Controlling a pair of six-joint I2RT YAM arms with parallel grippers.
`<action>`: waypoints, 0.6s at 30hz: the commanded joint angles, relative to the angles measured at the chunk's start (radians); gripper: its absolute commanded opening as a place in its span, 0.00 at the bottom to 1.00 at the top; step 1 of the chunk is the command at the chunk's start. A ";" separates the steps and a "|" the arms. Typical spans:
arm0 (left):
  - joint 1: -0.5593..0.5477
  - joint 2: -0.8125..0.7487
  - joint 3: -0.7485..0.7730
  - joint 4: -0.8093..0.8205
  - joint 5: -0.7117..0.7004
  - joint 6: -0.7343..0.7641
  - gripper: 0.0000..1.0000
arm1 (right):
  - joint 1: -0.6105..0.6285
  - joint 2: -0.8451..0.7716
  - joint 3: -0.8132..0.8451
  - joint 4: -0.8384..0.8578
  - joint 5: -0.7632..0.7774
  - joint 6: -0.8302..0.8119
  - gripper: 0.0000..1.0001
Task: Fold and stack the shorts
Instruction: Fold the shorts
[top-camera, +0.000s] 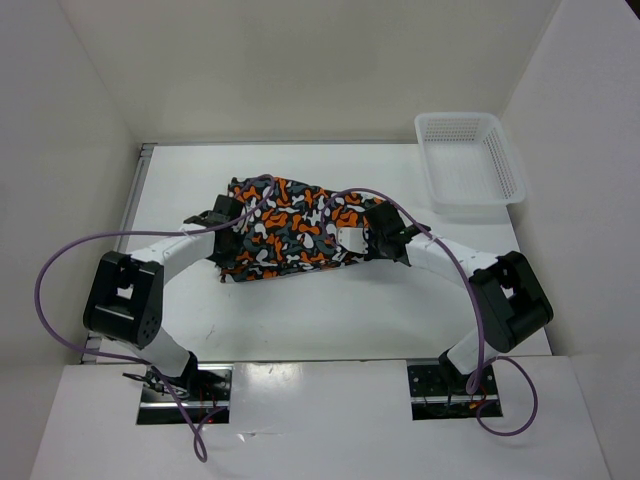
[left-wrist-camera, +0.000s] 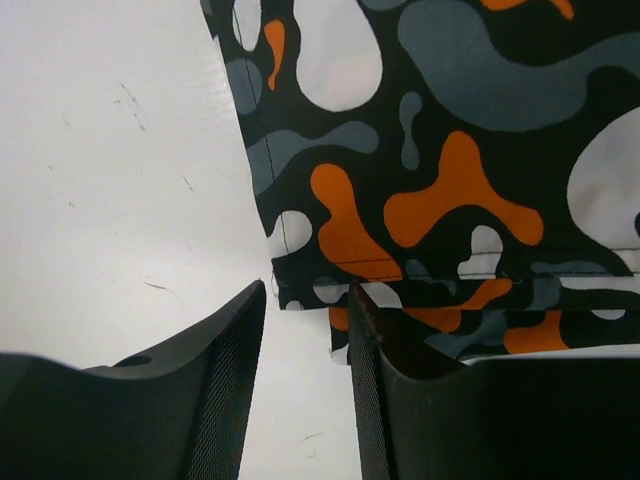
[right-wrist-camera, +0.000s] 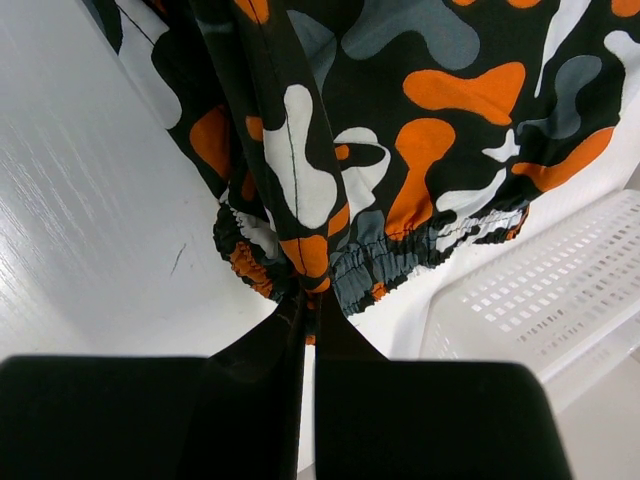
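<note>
Lying at the centre of the white table (top-camera: 300, 320), soft, probably light cloth shorts (top-camera: 290, 232) in orange, white, black and grey camouflage print were clamped at the 3 o'clock elastic waistband by the right gripper (right-wrist-camera: 308, 300), while the left gripper (left-wrist-camera: 305, 300) stood narrowly parted at the 9 o'clock hem.

— Lighting status?
— I read bright, even, diffuse light from overhead. The white table (top-camera: 300, 320) and enclosure walls (top-camera: 300, 60) sit close to washout, and shadows are faint and soft.
— Glare?
— In my right wrist view, a streaked sheen on the table at left. The basket (right-wrist-camera: 540, 290) at right is nearly blown out.
— Focus?
— The overhead view is sharp. In both wrist views the shorts (right-wrist-camera: 450, 130) print is crisp, and the near fingers (left-wrist-camera: 220, 400) are dark and underexposed.
</note>
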 joint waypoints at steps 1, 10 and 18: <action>0.006 0.005 0.016 -0.062 -0.005 0.003 0.46 | 0.011 -0.016 0.010 -0.004 -0.021 0.014 0.00; 0.006 -0.015 -0.010 -0.064 -0.024 0.003 0.46 | 0.011 -0.016 0.001 -0.004 -0.021 0.014 0.00; 0.006 0.020 -0.037 0.040 -0.062 0.003 0.46 | 0.011 -0.016 0.001 -0.013 -0.021 0.014 0.00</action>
